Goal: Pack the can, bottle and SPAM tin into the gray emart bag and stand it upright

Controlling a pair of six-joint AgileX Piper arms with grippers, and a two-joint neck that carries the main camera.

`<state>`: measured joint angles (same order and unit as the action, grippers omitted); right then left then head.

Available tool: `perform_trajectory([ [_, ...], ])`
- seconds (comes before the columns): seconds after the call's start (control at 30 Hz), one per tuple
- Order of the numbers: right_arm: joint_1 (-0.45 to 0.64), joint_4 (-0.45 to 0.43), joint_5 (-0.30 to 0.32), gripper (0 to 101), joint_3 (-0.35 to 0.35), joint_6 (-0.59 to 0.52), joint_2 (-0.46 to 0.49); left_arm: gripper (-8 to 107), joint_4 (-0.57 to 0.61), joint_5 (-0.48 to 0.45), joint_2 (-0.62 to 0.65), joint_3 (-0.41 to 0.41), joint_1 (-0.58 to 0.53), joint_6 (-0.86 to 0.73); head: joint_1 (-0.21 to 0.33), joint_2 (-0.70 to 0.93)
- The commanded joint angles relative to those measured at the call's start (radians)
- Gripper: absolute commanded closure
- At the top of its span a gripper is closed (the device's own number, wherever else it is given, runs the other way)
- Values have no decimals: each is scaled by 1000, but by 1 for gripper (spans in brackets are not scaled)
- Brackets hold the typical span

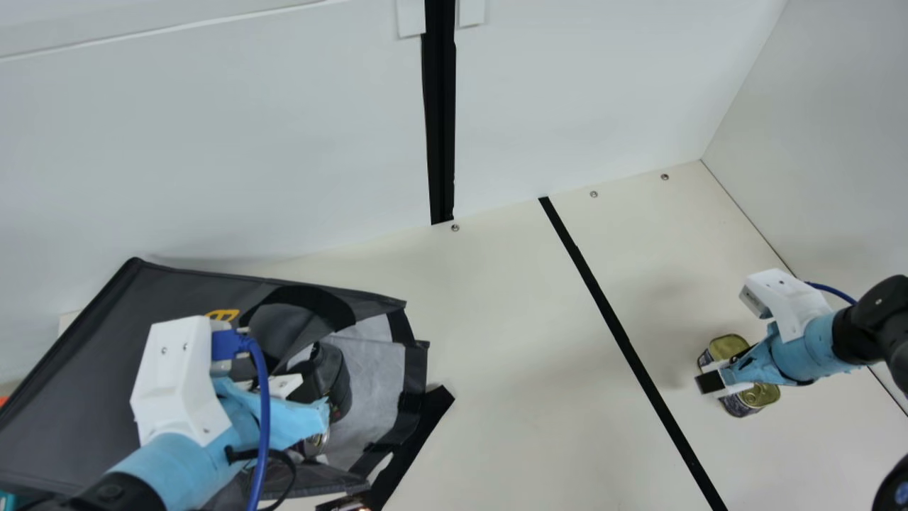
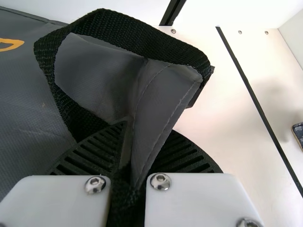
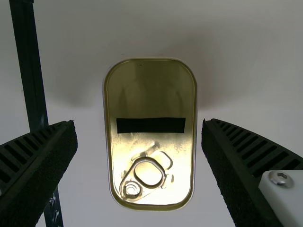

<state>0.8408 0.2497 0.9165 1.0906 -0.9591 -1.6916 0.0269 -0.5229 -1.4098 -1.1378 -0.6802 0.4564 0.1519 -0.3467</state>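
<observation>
The gray emart bag [image 1: 85,383] lies on its side at the left, its mouth facing right with pale lining showing. At that mouth, my left gripper [image 1: 301,415] is clamped on the cloth; in the left wrist view, my left gripper [image 2: 129,182] pinches a gray fold and black strap. A metallic round end, seemingly the can [image 1: 316,441], shows inside the mouth. The SPAM tin [image 1: 728,346] stands at the right beneath my right gripper [image 1: 731,380]. From the right wrist, the tin's gold lid [image 3: 150,101] lies between the parted fingers of my right gripper [image 3: 138,158], touching neither.
A black tape line [image 1: 624,341] crosses the cream table [image 1: 496,333] between bag and tin. White walls stand behind and at the right. A black strap [image 1: 418,440] extends from the bag's mouth. Bare table surface lies between the arms.
</observation>
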Motion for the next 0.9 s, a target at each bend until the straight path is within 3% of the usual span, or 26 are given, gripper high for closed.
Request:
perform_trajectory([
  [0.0,-4,-4,-7,6,4,7,-11,107,0,0,0,0,0,0,23,-2],
  [0.17,-17,-16,-22,6,13,21,-41,107,0,0,0,0,0,0,23,-2],
  [0.63,-27,-34,-30,100,44,28,-70,107,0,0,0,0,0,0,23,-2],
  [0.87,-28,-19,-22,101,49,8,-53,107,0,0,0,0,0,0,23,-2],
])
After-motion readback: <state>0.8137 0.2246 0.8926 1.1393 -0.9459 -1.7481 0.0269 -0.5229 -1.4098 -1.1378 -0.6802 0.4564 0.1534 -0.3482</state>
